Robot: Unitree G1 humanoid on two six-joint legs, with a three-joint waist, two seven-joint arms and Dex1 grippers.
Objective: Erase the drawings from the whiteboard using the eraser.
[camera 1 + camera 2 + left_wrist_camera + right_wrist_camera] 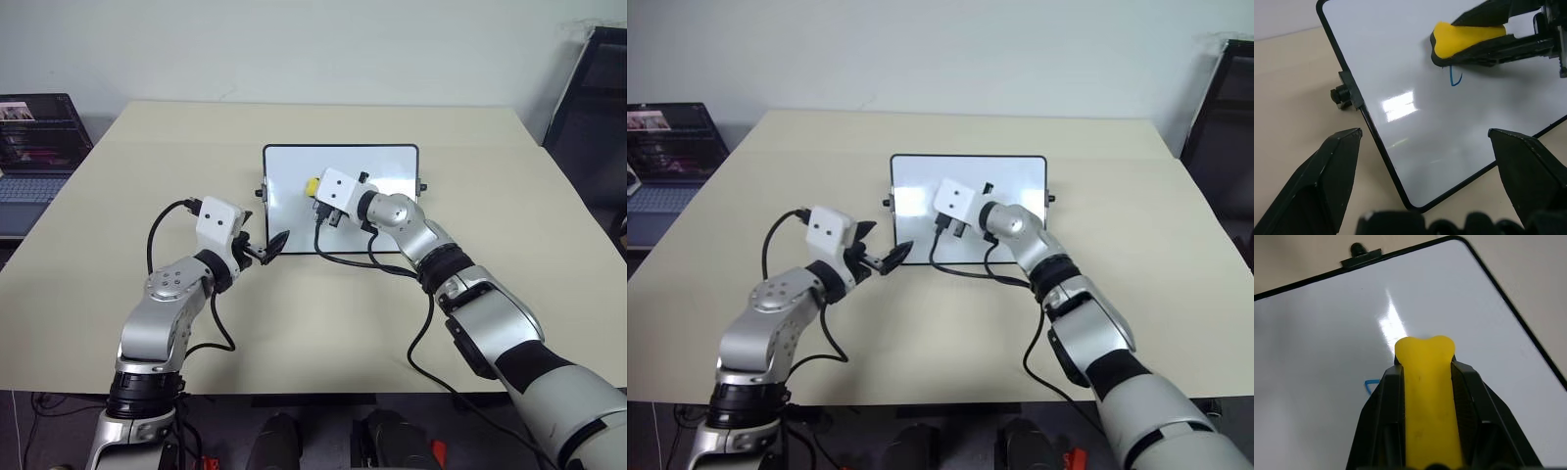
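Eraser (1429, 396), yellow, black-based, beside blue drawings (1455, 78) remnant.

Right gripper (1427, 382) clamped shut, left gripper (1425, 147) fingers spread.

Yellow eraser (1469, 39) over whiteboard (1400, 147), beside blue drawings (1455, 78)

Setting: office or lab-type workroom. Evidence: one large beige table (294, 323) with a plain matte top, standing against a bare pale wall (294, 49); an open laptop (34, 157) with a lit screen on a surface just off the table's left edge; dark equipment or furniture (598, 98) at the right edge, too cropped to identify.
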